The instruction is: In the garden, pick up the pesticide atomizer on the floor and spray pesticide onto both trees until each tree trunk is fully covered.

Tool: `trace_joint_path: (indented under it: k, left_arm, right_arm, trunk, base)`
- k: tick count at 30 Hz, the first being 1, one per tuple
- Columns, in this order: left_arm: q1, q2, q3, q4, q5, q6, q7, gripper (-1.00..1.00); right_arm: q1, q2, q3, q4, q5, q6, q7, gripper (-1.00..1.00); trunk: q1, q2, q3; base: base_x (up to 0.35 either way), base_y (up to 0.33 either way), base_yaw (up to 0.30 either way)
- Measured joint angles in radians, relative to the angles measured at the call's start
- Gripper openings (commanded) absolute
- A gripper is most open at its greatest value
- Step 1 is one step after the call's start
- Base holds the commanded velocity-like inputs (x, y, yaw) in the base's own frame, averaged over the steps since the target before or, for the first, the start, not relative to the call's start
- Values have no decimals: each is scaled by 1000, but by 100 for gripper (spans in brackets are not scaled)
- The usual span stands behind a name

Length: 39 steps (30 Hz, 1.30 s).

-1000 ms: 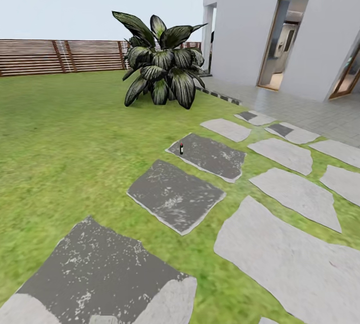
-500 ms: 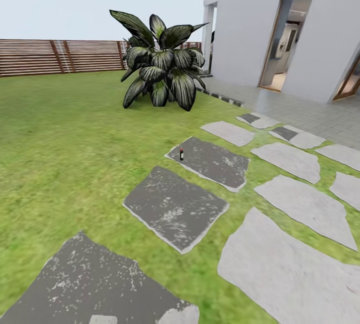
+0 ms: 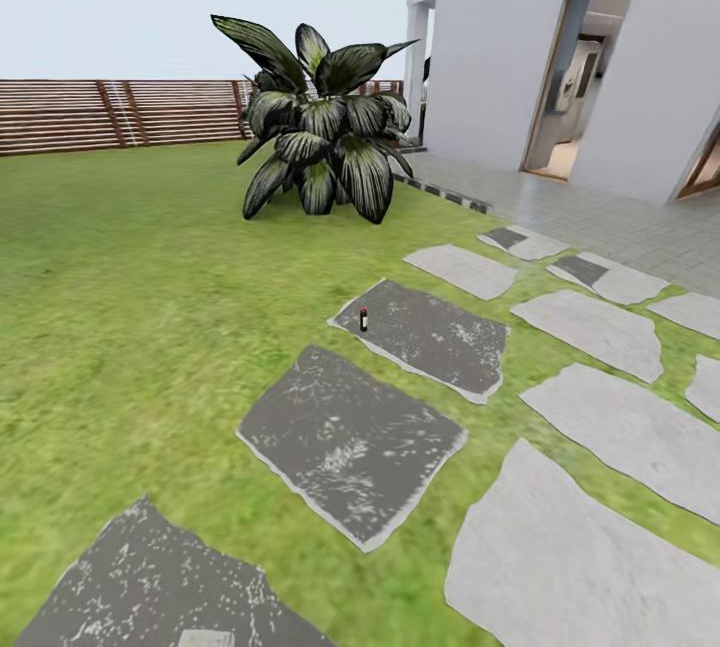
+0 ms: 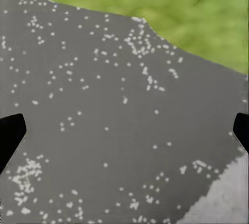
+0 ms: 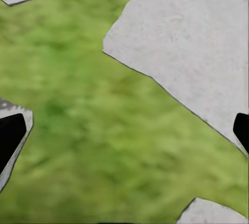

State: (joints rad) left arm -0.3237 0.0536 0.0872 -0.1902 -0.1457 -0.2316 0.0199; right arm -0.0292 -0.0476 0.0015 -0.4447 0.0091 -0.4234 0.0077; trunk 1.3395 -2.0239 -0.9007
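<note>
The pesticide atomizer [image 3: 363, 319] is a tiny dark bottle with a red top. It stands upright at the left corner of a dark stepping stone [image 3: 425, 335] in the garden lawn [image 3: 130, 297], some way ahead of me. My left gripper [image 4: 124, 136] is open above a dark speckled stone [image 4: 104, 115], its fingertips [image 4: 9, 138] at the frame's edges. My right gripper [image 5: 124, 133] is open over grass [image 5: 93, 130], between pale stones [image 5: 192, 42]. Neither holds anything. The tree trunks are out of view; only a few leaves show at the top left.
A large dark leafy bush [image 3: 320, 142] stands beyond the atomizer. The brown slat fence [image 3: 120, 112] runs along the back. A white house [image 3: 560, 47] with open doorways and a tiled patio [image 3: 600, 217] lies to the right. Stepping stones [image 3: 345, 442] lead forward.
The whole head view has shifted: the camera has moved forward, so the stones and the atomizer sit lower and nearer in the picture. Nothing in the garden itself has moved.
</note>
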Motion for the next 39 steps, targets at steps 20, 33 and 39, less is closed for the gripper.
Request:
trace_joint_path:
  k: [20, 33, 39]
  left_arm:
    - [0, 0, 0, 0, 0, 0, 0, 100]
    - [0, 0, 0, 0, 0, 0, 0, 100]
    - [0, 0, 0, 0, 0, 0, 0, 100]
  right_arm:
    - [0, 1, 0, 0, 0, 0, 0, 100]
    - [0, 2, 0, 0, -1, 0, 1, 100]
    - [0, 2, 0, 0, -1, 0, 0, 100]
  trunk:
    - [0, 0, 0]
    - [0, 0, 0]
    - [0, 0, 0]
  base:
    - [337, 24, -2]
    - [293, 188, -250]
    - [289, 195, -284]
